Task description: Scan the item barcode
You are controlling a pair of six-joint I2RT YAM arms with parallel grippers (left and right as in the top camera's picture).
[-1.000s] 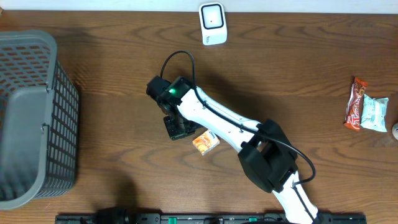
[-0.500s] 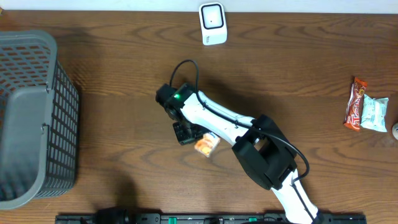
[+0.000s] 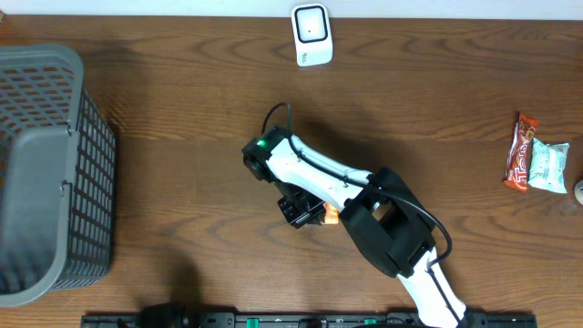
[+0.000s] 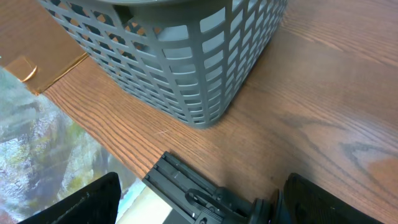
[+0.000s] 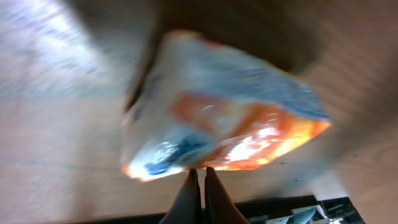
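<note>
carry step: right gripper (image 5: 199,175) pinched shut on the orange-and-white foil packet (image 5: 224,118), left gripper (image 4: 208,200) wide; next, set it down on the table.

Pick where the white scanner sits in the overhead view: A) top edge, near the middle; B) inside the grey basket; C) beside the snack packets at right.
A: the scanner stands alone at the top edge, far from basket and snack packets.

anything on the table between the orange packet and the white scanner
Nothing on the table: bare wood runs from the orange packet up to the white scanner. Only a white link of the right arm crosses that line, seen from overhead.
</note>
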